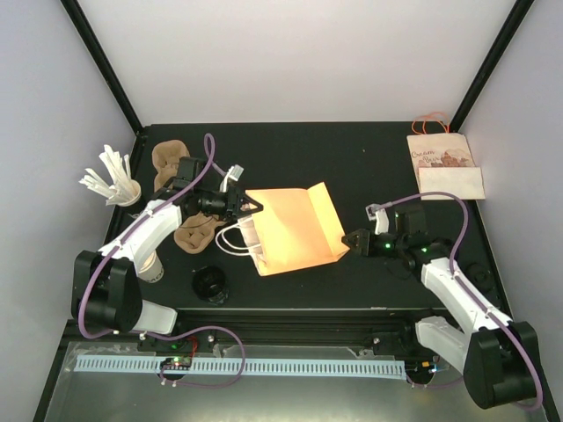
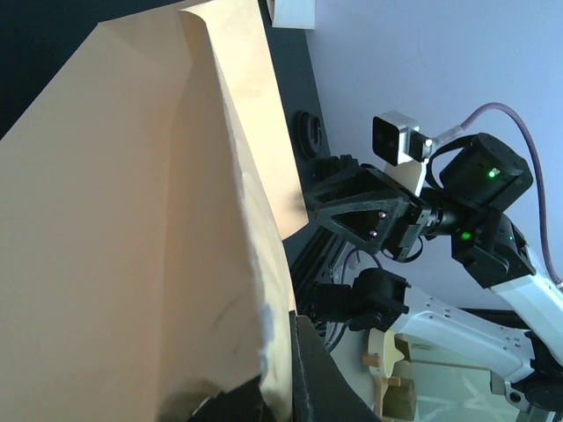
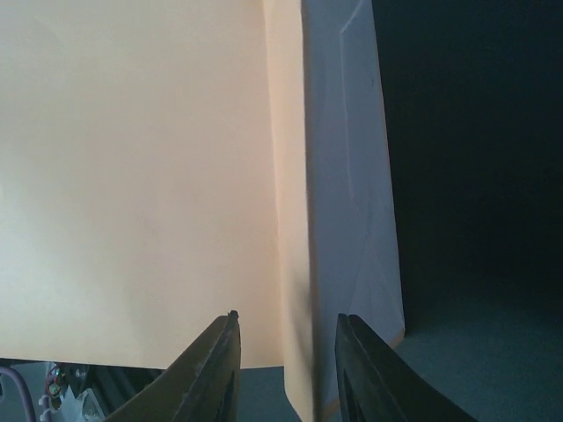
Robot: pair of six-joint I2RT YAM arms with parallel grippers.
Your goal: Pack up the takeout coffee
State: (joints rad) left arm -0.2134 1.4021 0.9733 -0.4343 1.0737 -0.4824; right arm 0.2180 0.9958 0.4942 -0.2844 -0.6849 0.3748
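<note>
Tan paper bag held up above mid-table, an arm at each end.

Nearer than the bag, to its left, sit a black lid and a white cup; what the cup holds is hidden. The left gripper is pressed together on the bag's handle end. At the bag's right edge the right gripper is spread, astride the fold without touching it. Bare table lies beyond the bag. At the far left, a cup of white sticks stands.
</note>
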